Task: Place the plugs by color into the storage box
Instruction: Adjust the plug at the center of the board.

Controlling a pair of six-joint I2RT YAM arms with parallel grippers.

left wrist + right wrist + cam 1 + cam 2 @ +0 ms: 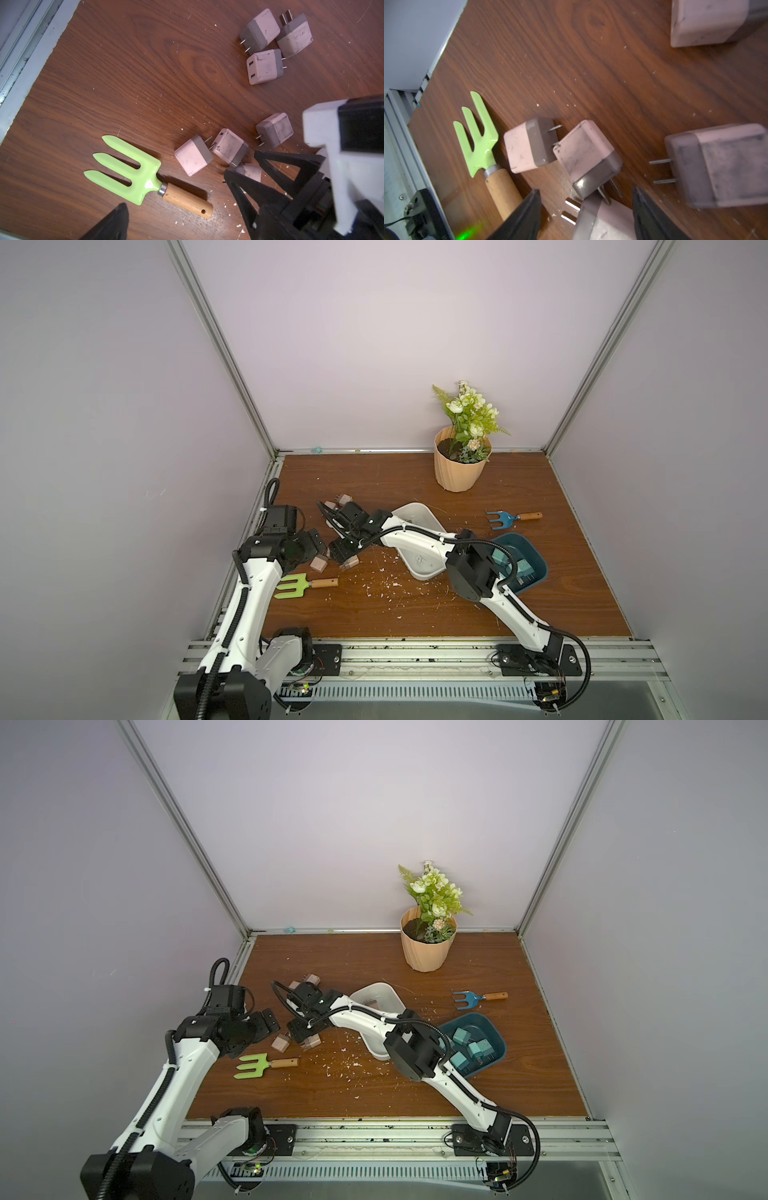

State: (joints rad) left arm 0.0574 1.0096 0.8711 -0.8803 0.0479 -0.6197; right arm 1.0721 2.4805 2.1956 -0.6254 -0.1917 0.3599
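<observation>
Low in the right wrist view, the right gripper (587,194) stands with its jaws partly apart astride a tan plug (606,223). A clear gap shows on the prong side, so nothing is gripped yet. Left of centre in both top views lies the loose cluster of tan plugs (228,149), with a second group (264,66) toward the upper right of the left wrist view. The teal plugs (473,1050) lie in the teal tub (478,1016), right of centre, and the white tub (411,506) beside it seems meant for the tan ones. The left gripper (309,546) hangs wide and empty just left of the cluster. The step in hand looks like a pick-up. A neighbouring plug (586,158) appears to rest its prongs against the target, so the jaws should close centred on the body's flat sides, low enough to seat the pads. A straight lift would then let the neighbour slide off rather than be dragged along. The green fork (477,139) lies near and is best left alone, and the carry must clear the white tub's rim.
</observation>
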